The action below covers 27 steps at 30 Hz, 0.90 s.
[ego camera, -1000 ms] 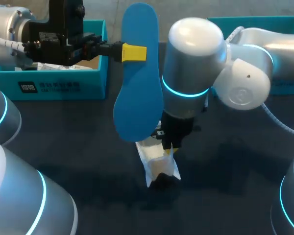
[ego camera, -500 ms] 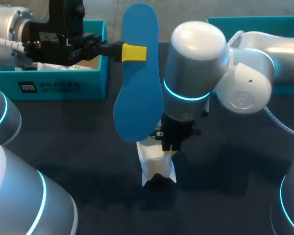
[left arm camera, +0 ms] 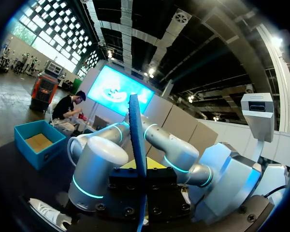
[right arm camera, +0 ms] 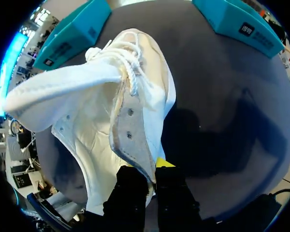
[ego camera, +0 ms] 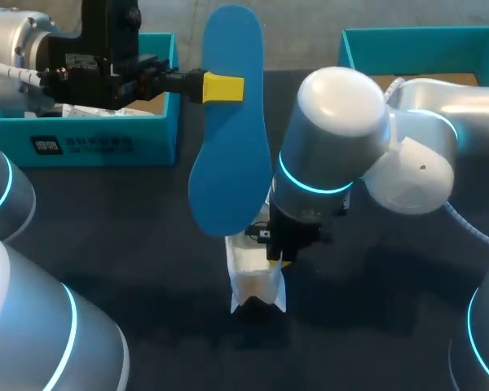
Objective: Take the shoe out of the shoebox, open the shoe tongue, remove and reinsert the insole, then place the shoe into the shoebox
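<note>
While clamping insole aloft in left gripper and pinching shoe by its side wall on table in right gripper, advising holding the mouth wide and feeding insole toe-first, in line with the sole.

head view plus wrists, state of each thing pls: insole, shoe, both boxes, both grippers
insole: out of the shoe, held upright above the table
left gripper: shut on the insole
shoe: out of the box, on the table, opened up
right gripper: shut on the shoe's eyelet edge
left box: open, white paper inside
right box: open, brown floor showing
</note>
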Each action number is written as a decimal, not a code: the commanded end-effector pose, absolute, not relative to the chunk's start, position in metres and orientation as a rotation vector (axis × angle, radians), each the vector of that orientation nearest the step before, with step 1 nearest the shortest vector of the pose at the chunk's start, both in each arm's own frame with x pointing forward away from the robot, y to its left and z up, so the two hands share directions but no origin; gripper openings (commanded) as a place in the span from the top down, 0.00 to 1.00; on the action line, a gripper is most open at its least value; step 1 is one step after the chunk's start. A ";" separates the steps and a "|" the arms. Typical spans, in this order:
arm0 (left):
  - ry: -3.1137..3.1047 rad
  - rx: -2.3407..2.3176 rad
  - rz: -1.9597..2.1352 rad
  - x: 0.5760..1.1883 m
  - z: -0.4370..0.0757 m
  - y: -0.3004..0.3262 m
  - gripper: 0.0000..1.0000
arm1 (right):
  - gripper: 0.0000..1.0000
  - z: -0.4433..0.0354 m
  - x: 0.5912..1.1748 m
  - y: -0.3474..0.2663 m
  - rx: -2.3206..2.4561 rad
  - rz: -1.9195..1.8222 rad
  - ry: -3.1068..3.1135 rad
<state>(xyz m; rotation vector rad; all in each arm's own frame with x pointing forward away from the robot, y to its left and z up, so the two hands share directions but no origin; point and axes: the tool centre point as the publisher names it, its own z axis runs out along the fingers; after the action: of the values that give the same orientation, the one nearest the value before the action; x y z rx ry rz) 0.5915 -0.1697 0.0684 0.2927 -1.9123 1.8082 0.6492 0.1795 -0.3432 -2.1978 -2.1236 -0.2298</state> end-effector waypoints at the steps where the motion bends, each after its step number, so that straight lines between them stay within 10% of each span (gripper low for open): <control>1: -1.915 0.294 1.805 0.592 0.069 -0.171 1.00 | 1.00 -0.349 0.655 0.175 -2.174 -0.243 -2.112; 27: -1.915 0.294 1.805 0.592 0.069 -0.171 1.00 | 1.00 -0.383 0.670 0.176 -2.101 -0.231 -2.093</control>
<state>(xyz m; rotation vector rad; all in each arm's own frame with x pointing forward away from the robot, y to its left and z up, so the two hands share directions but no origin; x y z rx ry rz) 0.5915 -0.1697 0.0684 0.2927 -1.9122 1.8082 0.6686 0.1749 -0.3792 -2.1080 -2.0964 -0.2265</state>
